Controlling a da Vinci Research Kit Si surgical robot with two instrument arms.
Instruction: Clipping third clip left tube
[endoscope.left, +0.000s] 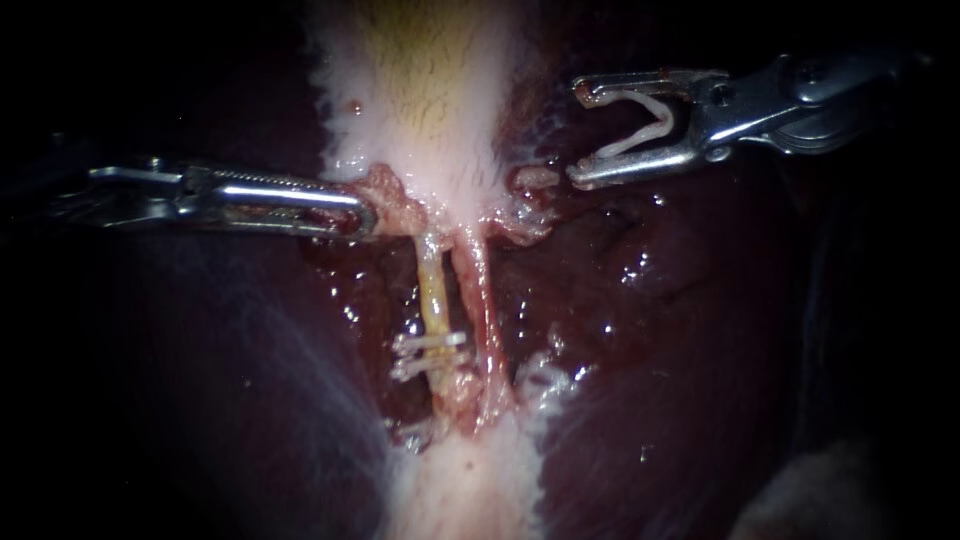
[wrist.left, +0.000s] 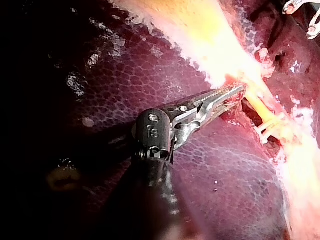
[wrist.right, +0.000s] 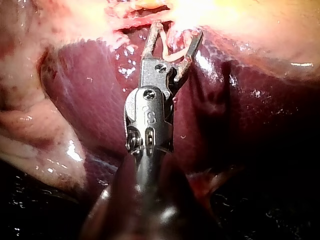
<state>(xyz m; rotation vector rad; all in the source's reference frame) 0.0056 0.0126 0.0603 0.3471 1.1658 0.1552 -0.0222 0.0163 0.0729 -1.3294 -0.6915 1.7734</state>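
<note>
Left instrument (endoscope.left: 365, 215) jaws clamped on tissue (endoscope.left: 388, 200); left tube (endoscope.left: 432, 290) just beyond its tip. Right instrument (endoscope.left: 577, 135) jaws held a spread clip (endoscope.left: 662, 118), well apart. The tube looked soft, slick and tearable; take the bare stretch above the seated clips (endoscope.left: 430, 352).

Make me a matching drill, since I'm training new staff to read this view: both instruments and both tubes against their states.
1 left instrument
2 right instrument
3 left tube
4 right tube

A no clips on it
B holding an open clip
C gripping tissue by the gallbladder
D two clips across it

Pairs: 1-C, 2-B, 3-D, 4-A.
</note>
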